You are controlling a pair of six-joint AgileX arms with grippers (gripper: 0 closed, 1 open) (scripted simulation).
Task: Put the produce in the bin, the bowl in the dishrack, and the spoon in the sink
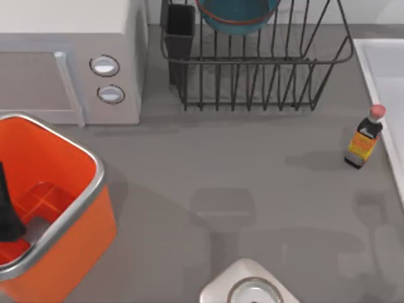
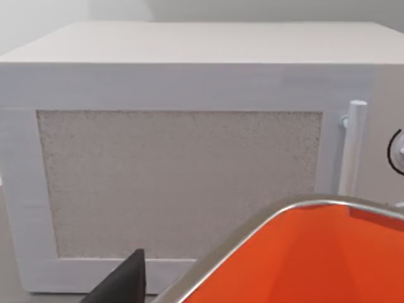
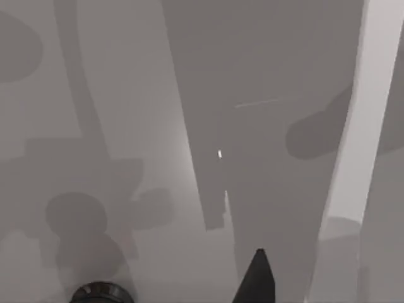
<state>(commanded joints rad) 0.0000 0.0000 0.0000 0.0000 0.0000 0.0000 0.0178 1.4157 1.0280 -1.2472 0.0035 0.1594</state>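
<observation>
The blue bowl (image 1: 237,16) with its orange-brown band rests inside the dark wire dishrack (image 1: 252,82) at the back. The orange bin (image 1: 57,208) stands at the front left, its ribbed floor showing. My left gripper (image 1: 6,211) hangs as a dark shape over the bin's left side; one of its fingertips (image 2: 123,284) shows beside the bin's silver rim (image 2: 252,221). The white sink (image 1: 372,69) lies along the right edge. One dark fingertip of my right gripper (image 3: 255,278) hovers above the grey counter next to the sink's white rim (image 3: 353,158). The produce and the spoon are out of view.
A white microwave (image 1: 69,57) stands at the back left, right behind the bin. A small sauce bottle (image 1: 364,139) stands upright near the sink's rim. A pale grey rounded object (image 1: 249,287) sits at the front edge. The rack holds a black utensil cup (image 1: 180,31).
</observation>
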